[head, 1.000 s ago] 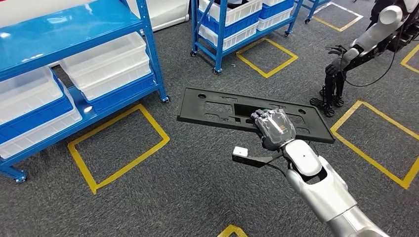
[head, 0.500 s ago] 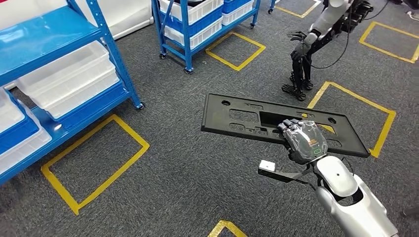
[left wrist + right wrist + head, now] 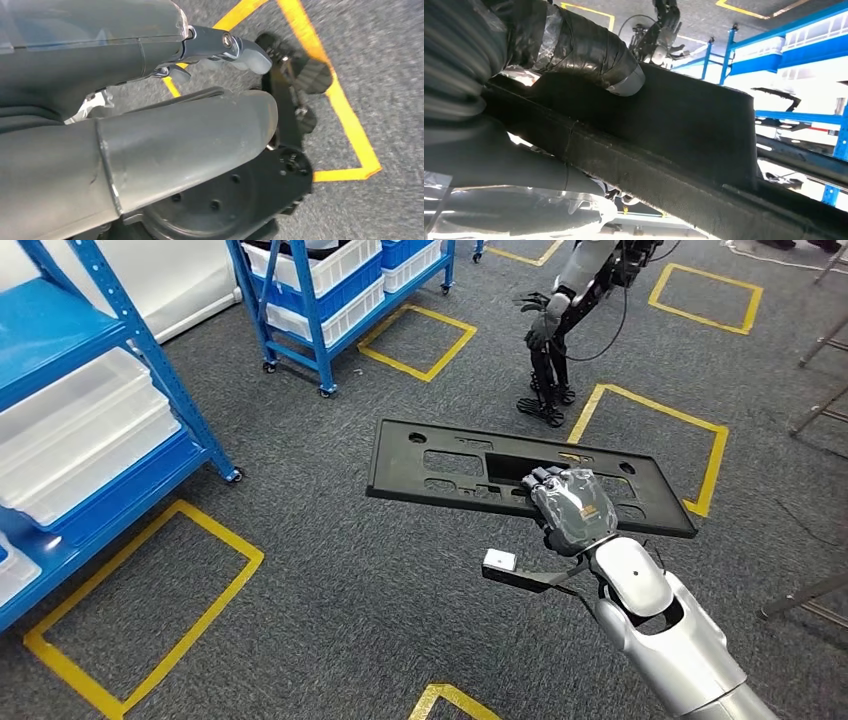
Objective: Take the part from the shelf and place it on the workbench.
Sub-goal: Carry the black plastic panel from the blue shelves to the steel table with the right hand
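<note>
Head view: the right hand (image 3: 570, 505) grips the near long edge of the part (image 3: 455, 462), a long flat black panel with cut-outs and round holes, and holds it roughly level in the air above the grey carpet (image 3: 330, 570). The fingers (image 3: 541, 479) reach over the part's upper face beside its central opening. A silver right arm (image 3: 660, 630) enters from the lower right. Yellow tape squares (image 3: 140, 610) mark the carpet. A blue shelf (image 3: 95, 390) with clear bins stands at the left; a second shelf (image 3: 330, 300) stands farther back. Another robot (image 3: 560, 320) stands beyond the part, well apart from it.

Right wrist view: the thumb (image 3: 584, 50) lies against the dark underside of the part (image 3: 684, 125).

Left wrist view: the left hand (image 3: 150, 100) hangs above the carpet with nothing in it, one finger (image 3: 235, 47) extended and apart from the thumb.
</note>
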